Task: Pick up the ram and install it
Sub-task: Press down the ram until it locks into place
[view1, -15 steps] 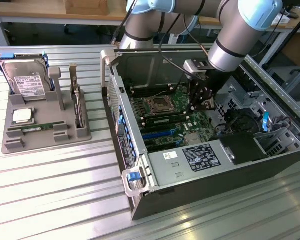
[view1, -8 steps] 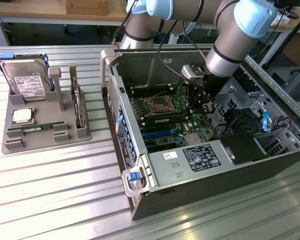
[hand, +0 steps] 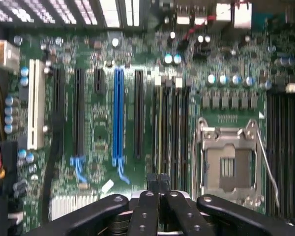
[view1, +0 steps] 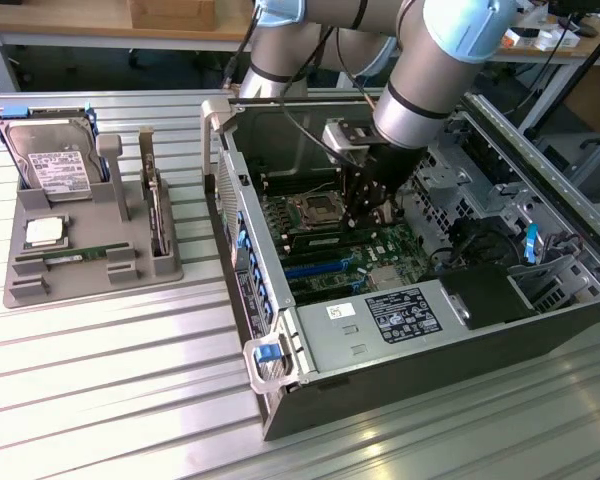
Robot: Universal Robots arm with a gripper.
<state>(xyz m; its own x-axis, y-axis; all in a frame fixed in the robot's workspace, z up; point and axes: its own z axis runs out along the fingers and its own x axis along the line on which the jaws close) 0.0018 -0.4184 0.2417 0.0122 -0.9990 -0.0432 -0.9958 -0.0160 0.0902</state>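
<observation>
The gripper [view1: 365,205] hangs inside the computer case [view1: 400,390], over the green board [hand: 137,59] beside the empty chip socket [hand: 228,164]; its fingers [hand: 157,189] are pressed together, holding nothing I can see; a ram [view1: 77,256] stick lies on the grey tray [view1: 90,215], well apart; going lower could bump the long slots [hand: 169,125].

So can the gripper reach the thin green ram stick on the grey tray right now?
Not right now: the thin green ram stick lies uncovered on the grey tray; the gripper sits inside the open black computer case.

The gripper [hand: 158,184], fingers pressed together, hangs over the motherboard [hand: 103,123], near the open CPU socket [hand: 228,164].
</observation>
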